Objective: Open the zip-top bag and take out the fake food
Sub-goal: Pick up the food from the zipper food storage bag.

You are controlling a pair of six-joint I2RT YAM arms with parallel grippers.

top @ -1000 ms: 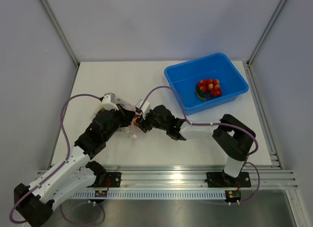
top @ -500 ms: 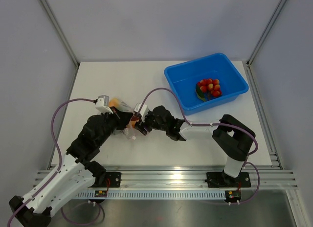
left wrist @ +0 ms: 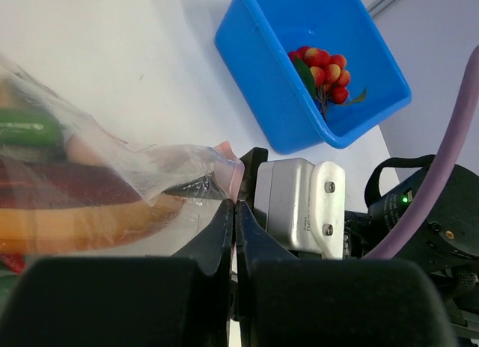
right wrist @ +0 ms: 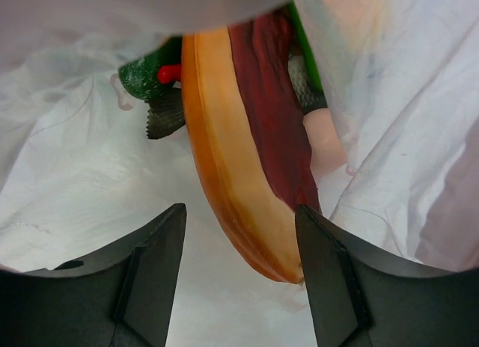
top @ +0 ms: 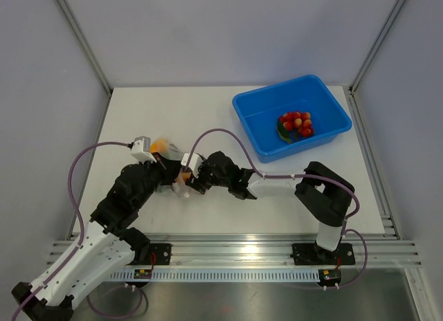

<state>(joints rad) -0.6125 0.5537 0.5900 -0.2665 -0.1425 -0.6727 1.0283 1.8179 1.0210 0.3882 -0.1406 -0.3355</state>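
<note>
While pinching the lip of the zip-top bag (left wrist: 150,164), well left of the blue bin (top: 315,99), in the fully closed left gripper (left wrist: 234,205), ease the wide-parted, empty right gripper (right wrist: 238,227) around the orange-brown wedge (right wrist: 224,160) before squeezing.

zip-top bag (left wrist: 150,167): clear, crinkled thin plastic, pinkish zip strip at one edge | fake food (right wrist: 247,137): packed inside the bag | orange-brown wedge (right wrist: 224,175) lengthwise, dark red piece (right wrist: 269,115) touching it, green cucumber (left wrist: 26,126) alongside
</note>
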